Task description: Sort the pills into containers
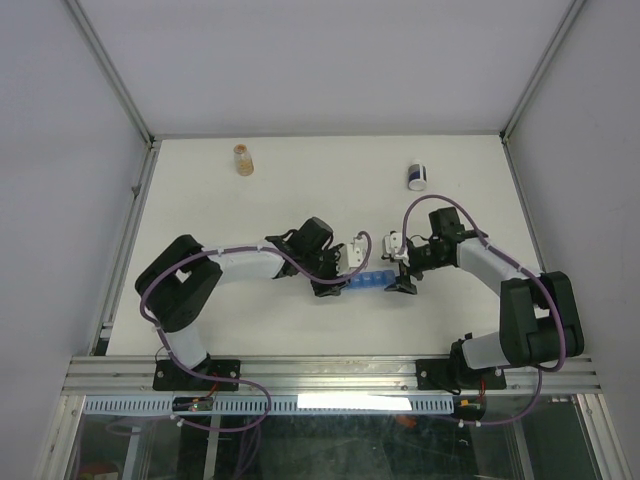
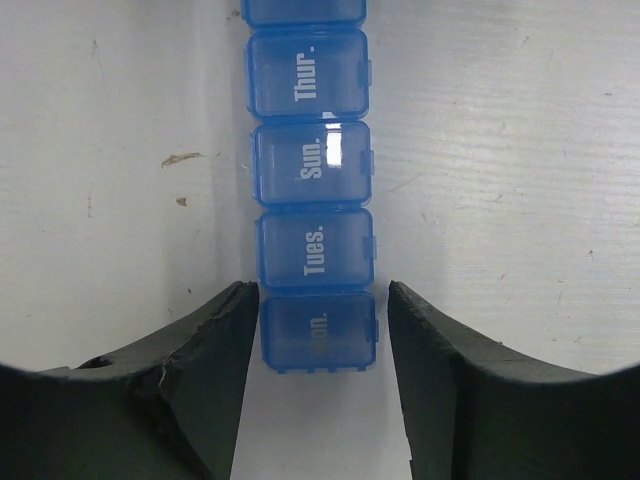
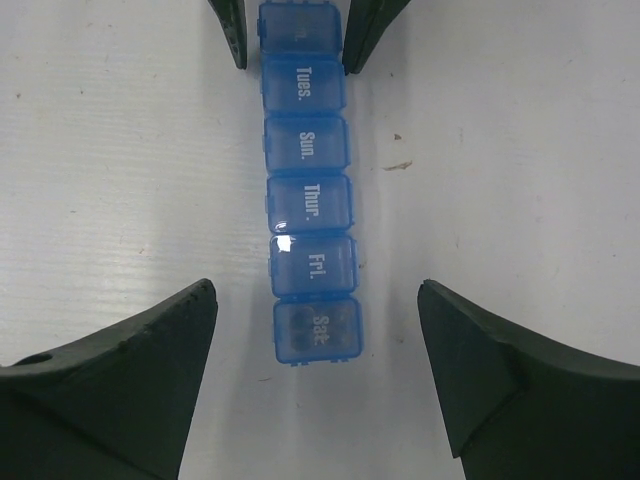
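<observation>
Well, your pill box (image 1: 372, 280) lies in the middle of the table (image 1: 220, 210) with every visible lid shut, so sorting looks barely begun. Your left gripper (image 2: 322, 330) narrowly straddles its left end without pinching; your right gripper (image 3: 315, 295) gapes wide around the right end. The amber bottle (image 1: 242, 159) and white bottle (image 1: 418, 177) stand far back.

Containers (image 3: 308, 190): 1 strip, 6 lidded compartments
Amber bottle (image 1: 243, 159): 1
White bottle (image 1: 418, 176): 1
Grippers: 2, left gripper (image 2: 322, 300) and right gripper (image 3: 315, 290)
</observation>
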Controlling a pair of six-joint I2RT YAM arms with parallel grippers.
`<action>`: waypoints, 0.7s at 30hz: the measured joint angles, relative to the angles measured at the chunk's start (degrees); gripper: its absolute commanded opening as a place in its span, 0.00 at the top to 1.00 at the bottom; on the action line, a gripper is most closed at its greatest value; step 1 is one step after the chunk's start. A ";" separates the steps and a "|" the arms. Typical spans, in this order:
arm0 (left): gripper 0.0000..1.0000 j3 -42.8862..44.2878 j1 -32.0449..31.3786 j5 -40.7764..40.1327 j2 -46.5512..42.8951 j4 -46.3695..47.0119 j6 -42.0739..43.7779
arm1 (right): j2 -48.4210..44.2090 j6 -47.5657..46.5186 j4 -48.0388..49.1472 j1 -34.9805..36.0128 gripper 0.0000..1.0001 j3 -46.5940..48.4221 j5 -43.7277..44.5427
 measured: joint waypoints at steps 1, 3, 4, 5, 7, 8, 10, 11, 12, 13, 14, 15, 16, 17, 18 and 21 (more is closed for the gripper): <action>0.46 -0.63 0.00 -0.02 -0.37 0.52 -0.02 | 0.00 -0.02 0.11 0.04 0.16 -0.15 0.00; 0.48 -1.79 -0.04 -0.02 -0.96 1.68 -0.04 | 0.00 -0.07 0.26 0.24 0.16 -0.42 0.02; 0.48 -2.32 -0.04 -0.02 -1.18 2.29 -0.07 | 0.00 -0.11 0.44 0.39 0.16 -0.61 0.04; 0.49 -2.64 -0.02 -0.02 -1.33 2.60 -0.09 | 0.00 -0.13 0.59 0.57 0.16 -0.76 0.07; 0.50 -3.26 -0.02 -0.04 -1.53 3.58 -0.17 | 0.00 -0.11 1.53 1.31 0.17 -1.42 0.28; 0.51 -3.45 -0.02 -0.04 -1.55 3.98 -0.22 | 0.00 -0.11 1.81 1.64 0.17 -1.68 0.50; 0.52 -3.63 -0.02 -0.04 -1.60 4.63 -0.24 | 0.00 -0.07 2.58 2.16 0.18 -2.14 0.92; 0.52 -3.74 -0.02 -0.07 -1.64 5.05 -0.24 | 0.00 -0.04 2.97 2.45 0.19 -2.32 1.33; 0.53 -3.76 -0.02 -0.07 -1.73 5.16 -0.24 | 0.00 -0.04 3.32 2.67 0.19 -2.45 1.73; 0.54 -3.78 -0.02 -0.07 -1.75 5.31 -0.24 | 0.00 -0.02 3.61 2.93 0.20 -2.47 2.16; 0.54 -3.82 -0.04 -0.07 -1.79 5.57 -0.24 | 0.00 0.00 4.00 3.13 0.21 -2.47 2.58; 0.54 -3.85 -0.02 -0.04 -1.79 5.79 -0.22 | 0.00 0.02 4.42 3.32 0.22 -2.47 2.95; 0.55 -3.89 -0.02 -0.04 -1.79 6.05 -0.22 | 0.00 0.09 4.81 3.58 0.23 -2.47 3.32; 0.55 -3.96 -0.02 -0.04 -1.79 6.25 -0.22 | 0.00 0.13 5.16 3.87 0.24 -2.49 3.65; 0.55 -4.02 -0.02 -0.04 -1.79 6.32 -0.22 | 0.00 0.22 5.64 4.24 0.24 -2.49 4.02; 0.55 -4.11 -0.02 -0.02 -1.79 6.36 -0.20 | 0.07 0.70 6.95 5.20 0.27 -2.51 5.03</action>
